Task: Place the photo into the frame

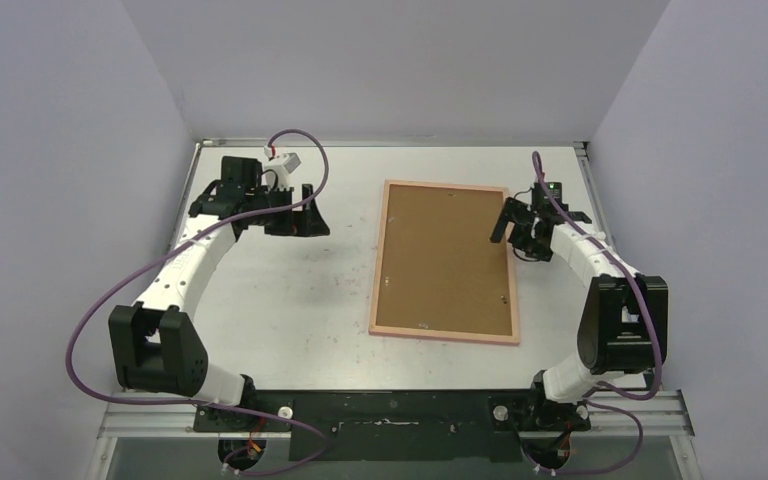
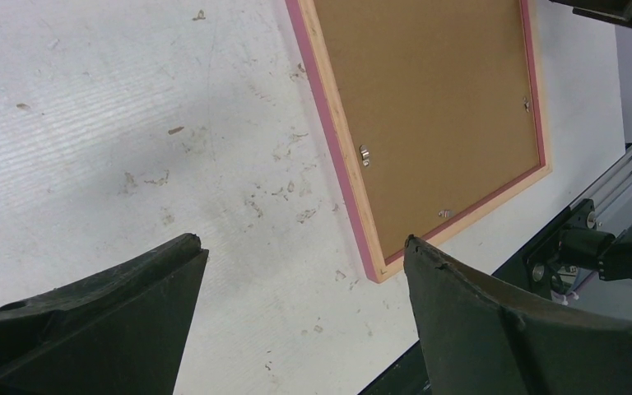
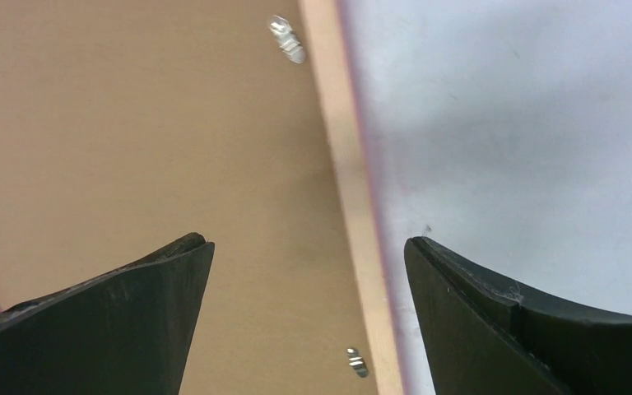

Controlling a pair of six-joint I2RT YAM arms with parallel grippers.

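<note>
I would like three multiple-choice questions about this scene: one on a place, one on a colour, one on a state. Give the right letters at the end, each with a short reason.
1. Where is the right hand?
A. Above the right edge of the thin pink rectangular picture frame
B. Against the back wall
C. Down by the arm bases

2. What colour is the flat rectangular board lying inside the frame?
A. Green
B. Brown
C. Black

3. In what state is the left hand?
A. Shut on the frame
B. Open and empty
C. Shut and empty

Answers:
1 A: the right wrist view looks down on the frame's edge directly below this hand.
2 B: the board looks brown in all three views.
3 B: the left wrist view shows this hand spread wide with nothing inside it.
</note>
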